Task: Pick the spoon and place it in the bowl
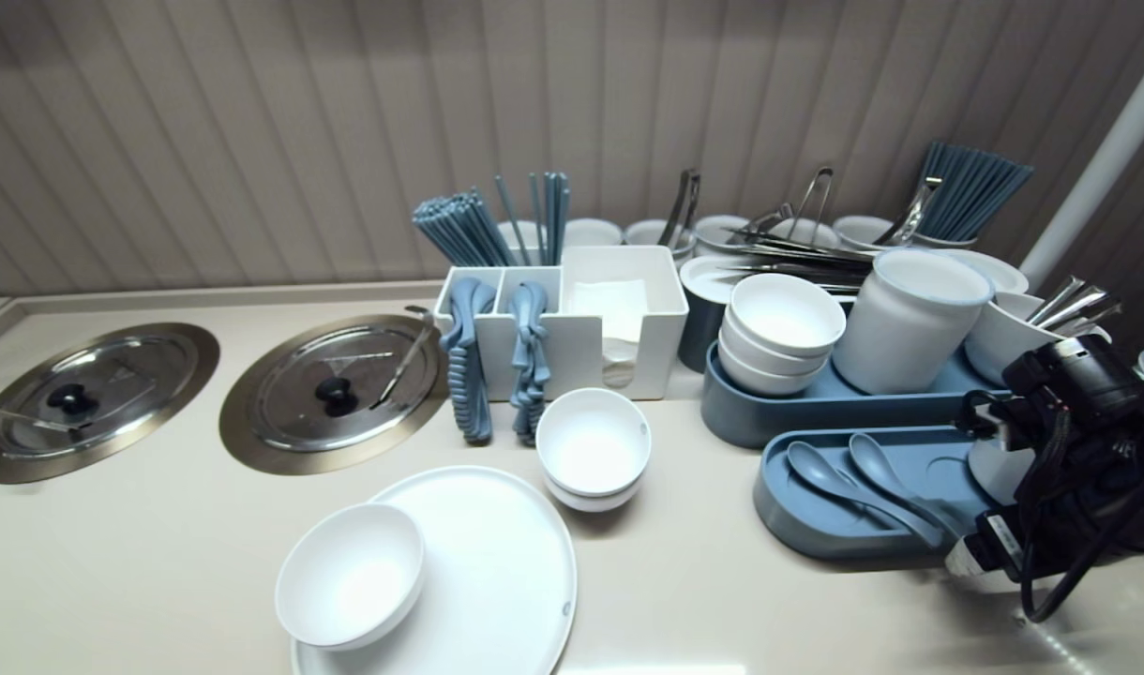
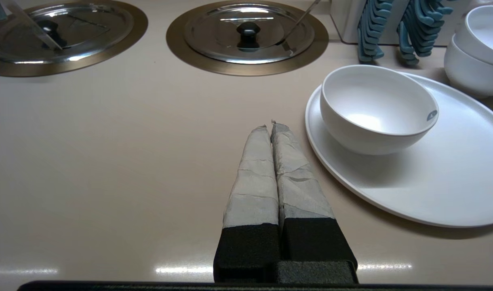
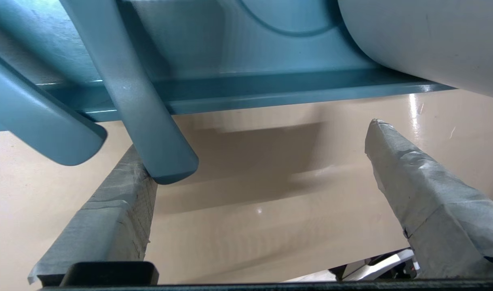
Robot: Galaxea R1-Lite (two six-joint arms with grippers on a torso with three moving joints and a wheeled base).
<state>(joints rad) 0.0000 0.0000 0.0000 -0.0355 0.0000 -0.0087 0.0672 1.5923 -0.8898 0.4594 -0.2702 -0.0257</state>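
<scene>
A blue tray [image 1: 816,520] at the right holds two blue spoons [image 1: 849,483]; their handles reach over its near edge. My right arm [image 1: 1078,450] comes in from the right, just in front of that tray. In the right wrist view my right gripper [image 3: 258,141] is open and low over the counter. One spoon handle [image 3: 149,133] ends over its one finger [image 3: 109,218], the other handle [image 3: 40,129] lies beside it, and nothing sits between the fingers. My left gripper [image 2: 269,126] is shut and empty above bare counter, left of a white plate [image 2: 452,182] with a white bowl [image 2: 376,107].
A white cup [image 3: 424,36] stands at the tray's end. Two stacked bowls [image 1: 594,448] sit behind the plate [image 1: 506,581]. A white caddy [image 1: 628,328] hung with spoons, a second tray [image 1: 797,412] with bowls and a jar, and two steel lids [image 1: 333,389] line the back.
</scene>
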